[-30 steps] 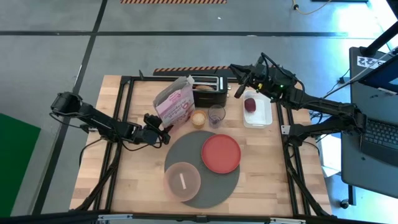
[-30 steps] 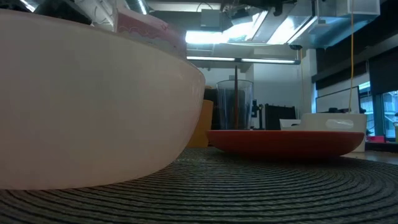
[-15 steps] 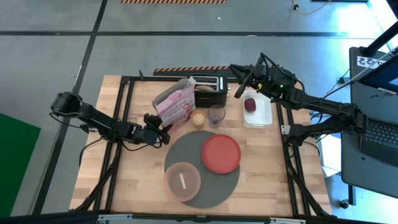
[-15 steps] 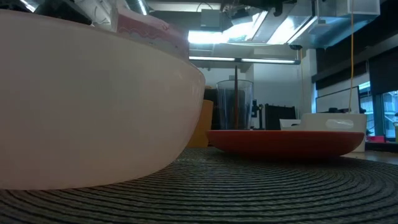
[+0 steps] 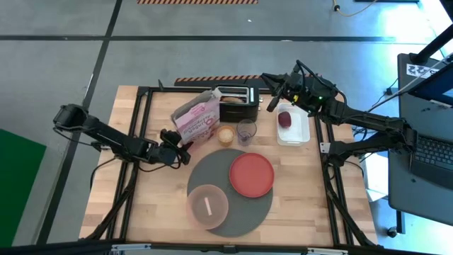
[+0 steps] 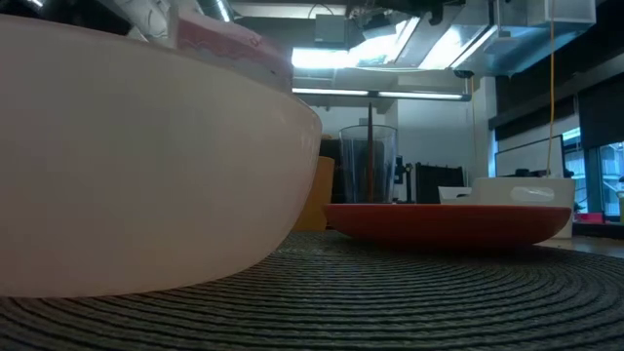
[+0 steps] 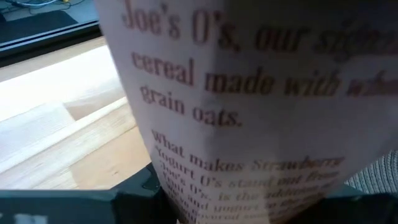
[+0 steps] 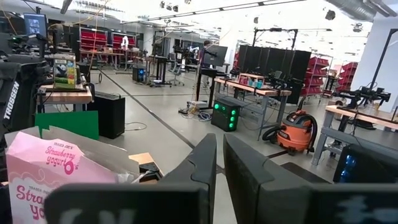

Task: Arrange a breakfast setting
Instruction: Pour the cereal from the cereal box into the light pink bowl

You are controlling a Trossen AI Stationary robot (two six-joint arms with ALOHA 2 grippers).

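While the left gripper (image 5: 185, 146) is clamped on the lower edge of the pink cereal box (image 5: 199, 119), the box leans at the table's back, just behind the dark-grey mat (image 5: 233, 207). On that mat sit the pale bowl (image 5: 207, 206) near the front and the red plate (image 5: 251, 174) beside it. Over by the toaster (image 5: 236, 104), the right gripper (image 5: 272, 103) hangs with its fingers pressed together, empty, near the dark-red fruit (image 5: 285, 119) in its white tray (image 5: 300, 131).

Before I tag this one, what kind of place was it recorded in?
Most likely a robotics lab or workshop. The right wrist view shows workbenches, an orange shop vacuum and red shelving on an open concrete floor; from above, hazard tape edges the wooden table.
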